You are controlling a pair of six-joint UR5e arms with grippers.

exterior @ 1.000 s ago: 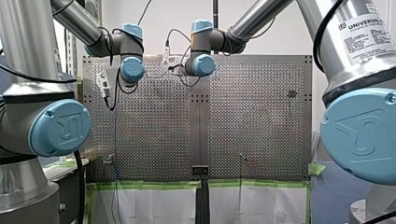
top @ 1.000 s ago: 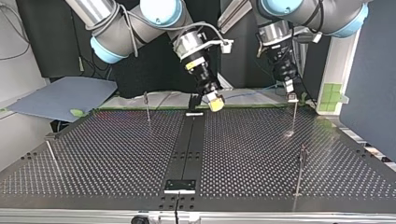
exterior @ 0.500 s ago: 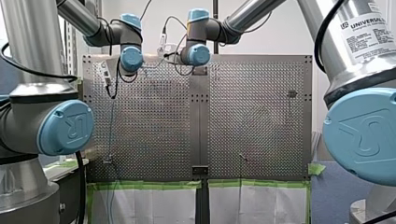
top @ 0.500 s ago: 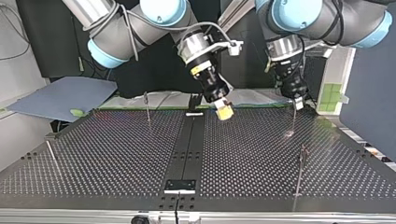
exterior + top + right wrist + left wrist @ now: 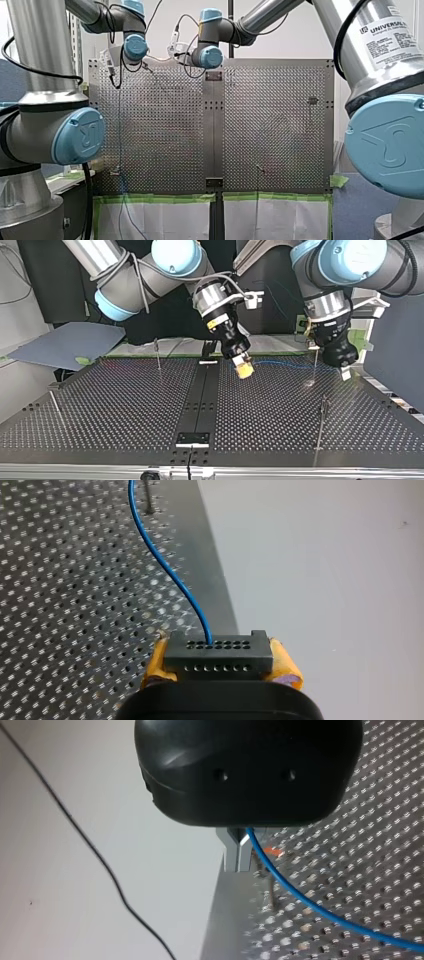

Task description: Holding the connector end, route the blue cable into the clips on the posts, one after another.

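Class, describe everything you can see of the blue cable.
The blue cable is thin, smooth and round, seemingly plastic-sheathed. One end enters a black connector with rows of holes, clamped between my right pincer's yellow pads. It runs in a loose curve over the perforated table to my left pincer, vanishing under its black body. Whether it is clipped anywhere cannot be told.

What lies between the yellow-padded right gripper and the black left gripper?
Top view: the thin blue cable spans it, from the black connector in my right gripper to my left gripper, over the perforated table.
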